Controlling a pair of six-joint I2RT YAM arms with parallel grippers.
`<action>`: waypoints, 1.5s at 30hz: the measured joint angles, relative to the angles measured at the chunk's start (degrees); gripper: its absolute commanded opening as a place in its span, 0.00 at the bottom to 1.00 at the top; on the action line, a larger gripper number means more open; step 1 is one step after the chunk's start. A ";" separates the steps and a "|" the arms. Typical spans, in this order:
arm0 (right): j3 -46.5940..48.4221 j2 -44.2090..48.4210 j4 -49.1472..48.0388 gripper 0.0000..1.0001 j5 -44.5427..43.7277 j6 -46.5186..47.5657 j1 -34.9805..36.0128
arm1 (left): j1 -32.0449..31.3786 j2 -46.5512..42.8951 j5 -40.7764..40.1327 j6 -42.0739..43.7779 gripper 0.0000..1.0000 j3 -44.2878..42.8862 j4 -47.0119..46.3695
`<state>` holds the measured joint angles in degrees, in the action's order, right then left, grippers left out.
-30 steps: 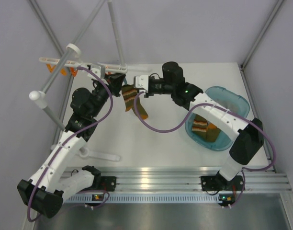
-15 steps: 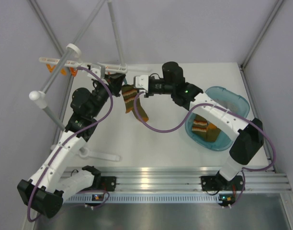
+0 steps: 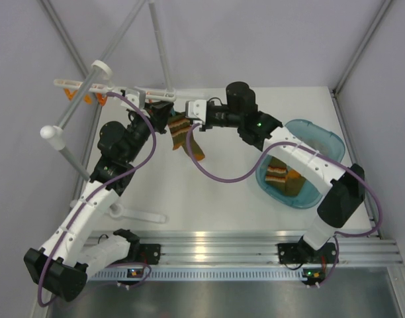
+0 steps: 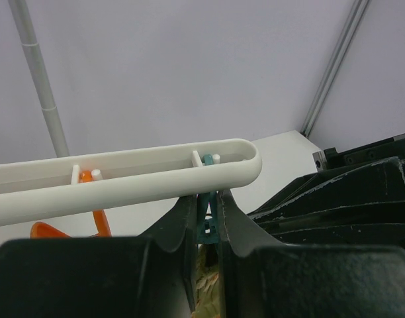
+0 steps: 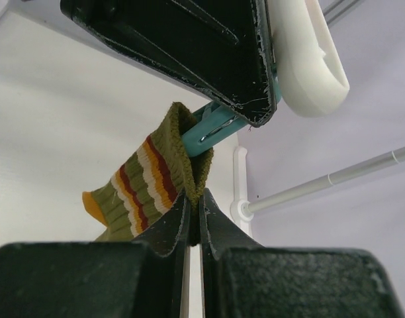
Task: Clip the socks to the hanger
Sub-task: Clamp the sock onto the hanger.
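Note:
The white hanger bar runs along the back left, with orange clips under it and a teal clip at its right end. My left gripper is shut on that teal clip, squeezing it just below the bar. My right gripper is shut on the cuff of a striped olive sock. It holds the cuff up at the teal clip's mouth. The sock hangs down above the table. More striped socks lie in the teal basin.
A teal basin stands at the right of the table. Thick grey-white poles with round caps cross the left side. A white pole base lies near the front left. Both arms meet at the back centre.
My right gripper has shifted slightly up with the sock, which now hangs a bit higher. The left arm has not moved.

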<state>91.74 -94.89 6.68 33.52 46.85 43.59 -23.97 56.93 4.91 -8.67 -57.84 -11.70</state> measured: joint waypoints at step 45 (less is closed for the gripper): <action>4.22 0.39 -0.59 0.00 0.28 -5.64 -1.77 | -0.07 -9.18 4.72 -0.83 0.53 -2.23 8.55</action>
<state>95.96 -94.50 6.09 33.80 41.21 41.82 -24.03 47.75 9.63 -9.50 -60.07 -3.16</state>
